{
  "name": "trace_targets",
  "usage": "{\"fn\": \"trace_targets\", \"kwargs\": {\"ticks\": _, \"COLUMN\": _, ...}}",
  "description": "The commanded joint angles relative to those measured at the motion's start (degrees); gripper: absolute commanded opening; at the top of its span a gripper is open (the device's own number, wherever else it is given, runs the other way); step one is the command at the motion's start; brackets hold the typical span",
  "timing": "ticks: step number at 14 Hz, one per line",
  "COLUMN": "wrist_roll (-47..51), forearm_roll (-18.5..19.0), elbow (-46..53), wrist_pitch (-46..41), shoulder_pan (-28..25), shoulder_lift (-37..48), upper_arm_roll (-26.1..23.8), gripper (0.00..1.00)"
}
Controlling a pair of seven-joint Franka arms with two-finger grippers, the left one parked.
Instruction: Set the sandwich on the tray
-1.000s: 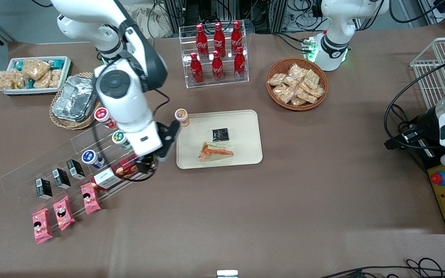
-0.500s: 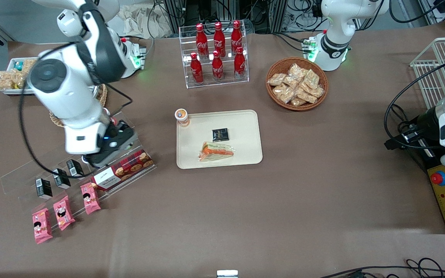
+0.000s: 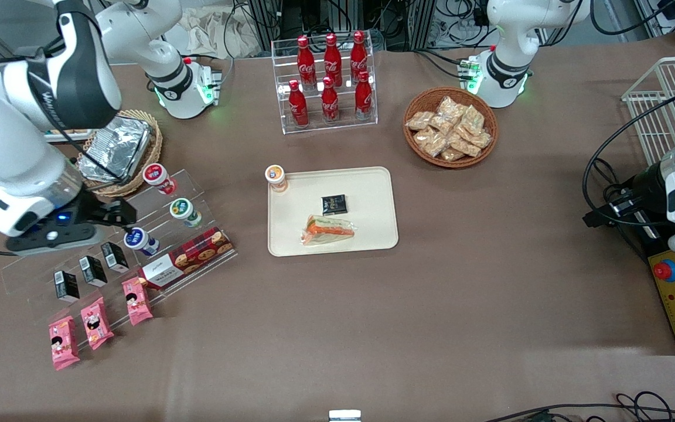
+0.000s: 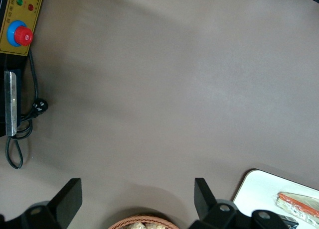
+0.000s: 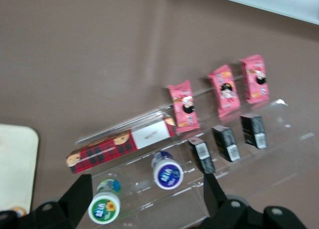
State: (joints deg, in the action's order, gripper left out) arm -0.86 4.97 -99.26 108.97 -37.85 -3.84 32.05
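Note:
The sandwich (image 3: 329,230), a clear-wrapped wedge with orange and green filling, lies on the cream tray (image 3: 372,199), in the part nearer the front camera. The sandwich (image 4: 299,205) and a tray corner (image 4: 256,186) also show in the left wrist view. My right gripper (image 3: 119,212) is open and empty. It hangs over the clear acrylic rack (image 3: 74,246), well away from the tray toward the working arm's end of the table. In the right wrist view the gripper (image 5: 147,189) spreads above two lidded cups, and a tray corner (image 5: 17,164) shows.
A small black packet (image 3: 333,204) lies on the tray and an orange-lidded cup (image 3: 276,176) stands at its corner. The rack holds lidded cups (image 3: 180,210), black boxes (image 3: 91,269), pink packets (image 3: 94,321) and a cookie box (image 3: 188,258). A foil container (image 3: 118,146), cola bottles (image 3: 329,76) and a snack basket (image 3: 450,126) stand farther back.
My right arm has swung away from the tray's edge toward the working arm's end of the table, over the rack. The sandwich has stayed where it lay on the tray.

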Motion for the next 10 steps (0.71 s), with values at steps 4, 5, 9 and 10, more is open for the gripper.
{"fn": "trace_targets", "kwargs": {"ticks": 4, "wrist_roll": 3.14, "forearm_roll": 1.18, "elbow": -1.2, "wrist_pitch": -1.57, "shoulder_pan": 26.35, "shoulder_lift": 4.01, "upper_arm_roll": -22.16, "gripper": 0.99}}
{"fn": "trace_targets", "kwargs": {"ticks": 5, "wrist_roll": 3.06, "forearm_roll": 0.05, "elbow": -1.38, "wrist_pitch": -1.4, "shoulder_pan": 33.03, "shoulder_lift": 4.1, "upper_arm_roll": -28.12, "gripper": 0.99}}
{"fn": "trace_targets", "kwargs": {"ticks": 9, "wrist_roll": 2.18, "forearm_roll": -1.81, "elbow": -0.94, "wrist_pitch": -1.31, "shoulder_pan": 37.84, "shoulder_lift": 3.93, "upper_arm_roll": -32.05, "gripper": 0.99}}
{"fn": "trace_targets", "kwargs": {"ticks": 10, "wrist_roll": 2.18, "forearm_roll": -1.81, "elbow": -0.94, "wrist_pitch": -1.4, "shoulder_pan": 37.93, "shoulder_lift": 3.93, "upper_arm_roll": -32.05, "gripper": 0.99}}
